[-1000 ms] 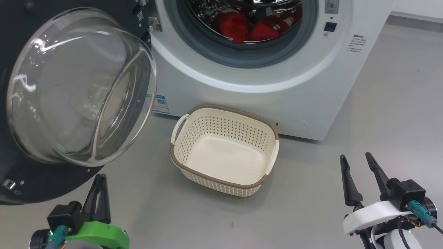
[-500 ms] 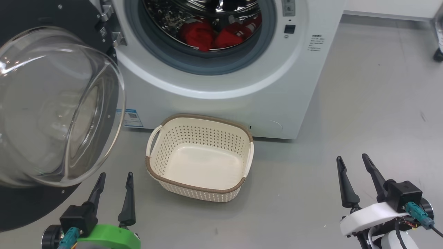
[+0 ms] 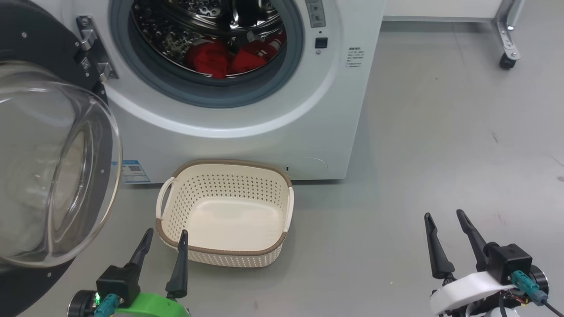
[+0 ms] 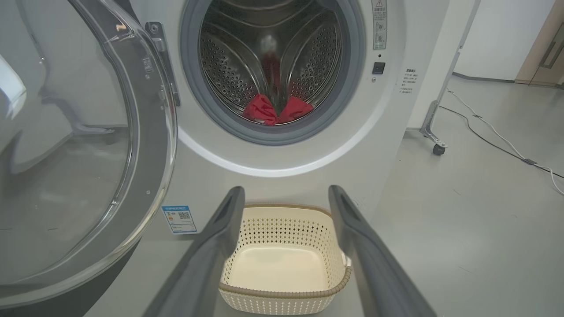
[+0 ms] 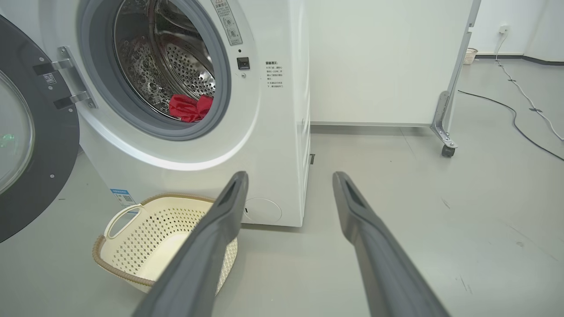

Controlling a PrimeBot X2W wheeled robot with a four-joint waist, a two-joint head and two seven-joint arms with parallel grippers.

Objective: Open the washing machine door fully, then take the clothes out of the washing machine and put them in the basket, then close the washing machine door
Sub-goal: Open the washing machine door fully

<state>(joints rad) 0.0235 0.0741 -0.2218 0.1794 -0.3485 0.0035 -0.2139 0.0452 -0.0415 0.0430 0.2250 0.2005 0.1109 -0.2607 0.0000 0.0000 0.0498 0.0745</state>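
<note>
A white partition (image 5: 374,61) on a castor (image 5: 448,151) stands on the grey floor (image 3: 440,132), cables (image 5: 534,110) trailing past it.

Illumination: bright, even and diffuse, from overhead. Glare: white streaks on the glass of the washing machine door (image 3: 53,167), left of the left gripper (image 3: 167,231); sharp highlights on the steel drum (image 4: 308,57) ahead of it. Shadows: faint and soft-edged beneath the basket (image 3: 229,193). Wrist views: near fingers (image 4: 207,264) slightly soft; verticals lean toward the borders.

Grey floor (image 3: 418,154); washing machine (image 3: 229,145) and basket (image 3: 229,193) stand on it.
</note>
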